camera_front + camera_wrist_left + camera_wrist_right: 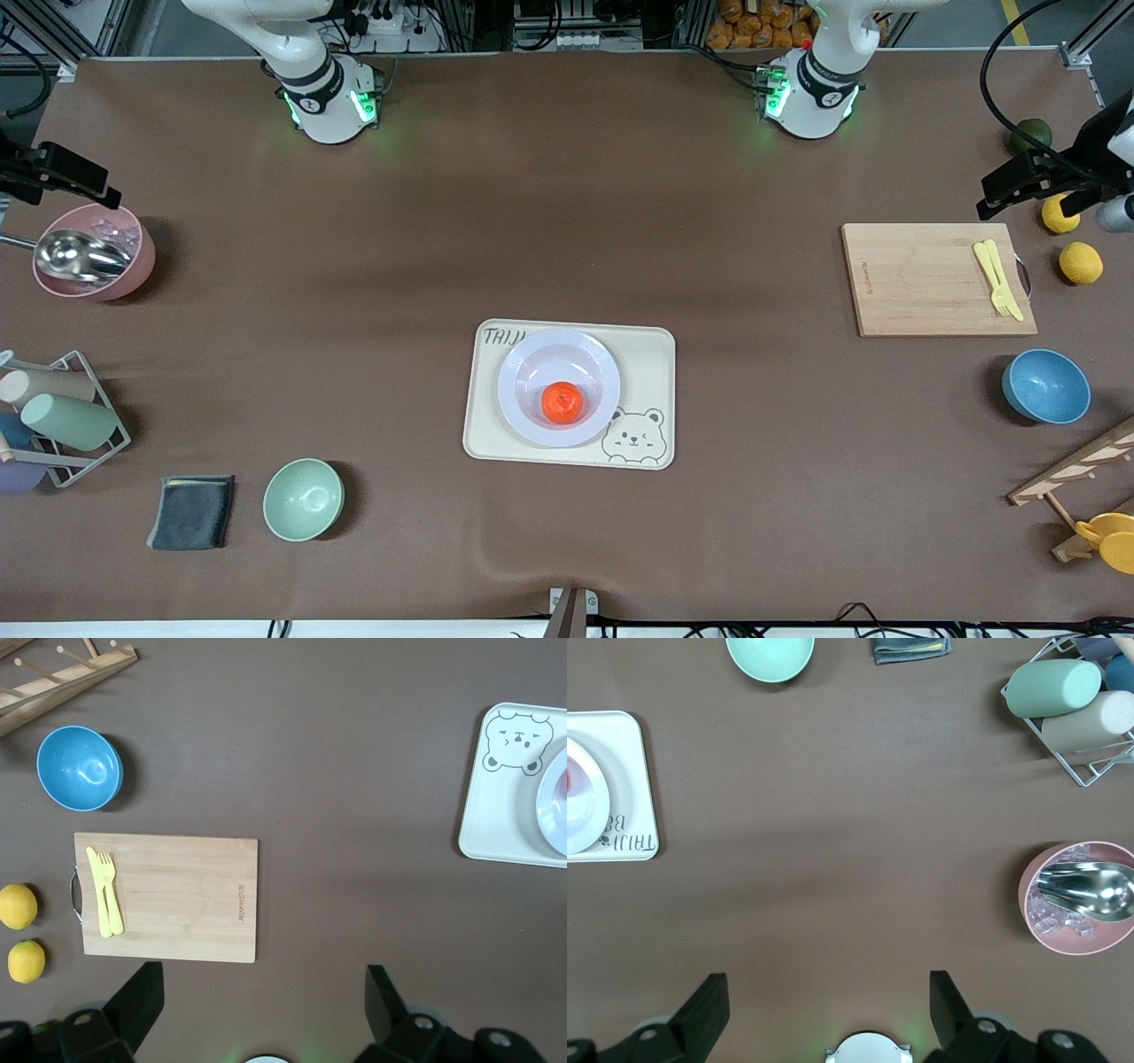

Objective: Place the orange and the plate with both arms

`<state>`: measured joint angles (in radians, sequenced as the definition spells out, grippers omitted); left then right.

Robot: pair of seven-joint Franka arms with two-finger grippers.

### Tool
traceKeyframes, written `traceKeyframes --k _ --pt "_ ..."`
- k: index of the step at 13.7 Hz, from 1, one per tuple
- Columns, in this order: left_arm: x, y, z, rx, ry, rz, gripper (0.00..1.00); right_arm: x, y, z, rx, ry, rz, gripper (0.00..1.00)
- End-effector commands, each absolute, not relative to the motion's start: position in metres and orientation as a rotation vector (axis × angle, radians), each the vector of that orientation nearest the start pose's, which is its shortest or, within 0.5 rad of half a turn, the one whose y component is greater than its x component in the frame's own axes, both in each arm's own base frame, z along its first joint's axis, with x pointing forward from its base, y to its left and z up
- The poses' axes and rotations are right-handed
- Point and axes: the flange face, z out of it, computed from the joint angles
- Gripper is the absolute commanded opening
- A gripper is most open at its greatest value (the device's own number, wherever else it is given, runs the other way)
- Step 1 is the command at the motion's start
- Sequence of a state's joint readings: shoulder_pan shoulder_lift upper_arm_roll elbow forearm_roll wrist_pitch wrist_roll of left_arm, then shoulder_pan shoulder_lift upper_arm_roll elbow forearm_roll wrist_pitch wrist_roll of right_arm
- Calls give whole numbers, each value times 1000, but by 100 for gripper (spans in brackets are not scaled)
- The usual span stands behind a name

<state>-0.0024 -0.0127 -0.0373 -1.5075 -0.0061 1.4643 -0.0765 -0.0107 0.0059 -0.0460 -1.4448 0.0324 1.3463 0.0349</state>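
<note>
The orange [563, 402] lies in the sunken centre of the pale lavender plate [532, 354]. The plate stands on a cream tray with a bear drawing [651, 354] in the middle of the table. My left gripper [263, 992] is open and empty, high over the bare table beside the cutting board [177, 895], at the left arm's end. My right gripper [826, 997] is open and empty, high over the bare table near the pink bowl [1063, 943], at the right arm's end. Both wrist views catch only an edge of the tray and plate.
A yellow fork and knife [998, 276] lie on the cutting board. Two lemons [1081, 262], a dark green fruit [1031, 135], a blue bowl [1046, 386] and a wooden rack [1076, 470] are at the left arm's end. A mint bowl [303, 499], a grey cloth [191, 512] and a cup rack [62, 416] are at the right arm's end.
</note>
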Motion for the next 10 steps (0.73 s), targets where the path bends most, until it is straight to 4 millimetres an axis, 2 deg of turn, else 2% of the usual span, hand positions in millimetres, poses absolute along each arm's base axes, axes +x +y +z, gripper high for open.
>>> traceKeyframes --k 1,4,10 --pt "537 -23 657 -3147 -32 63 100 530 -23 662 -3124 148 161 100" --pt "536 -24 657 -3147 -42 68 100 530 -12 664 -3123 114 151 100" --pt "534 -27 657 -3138 -34 82 100 532 -14 657 -3122 114 168 100"
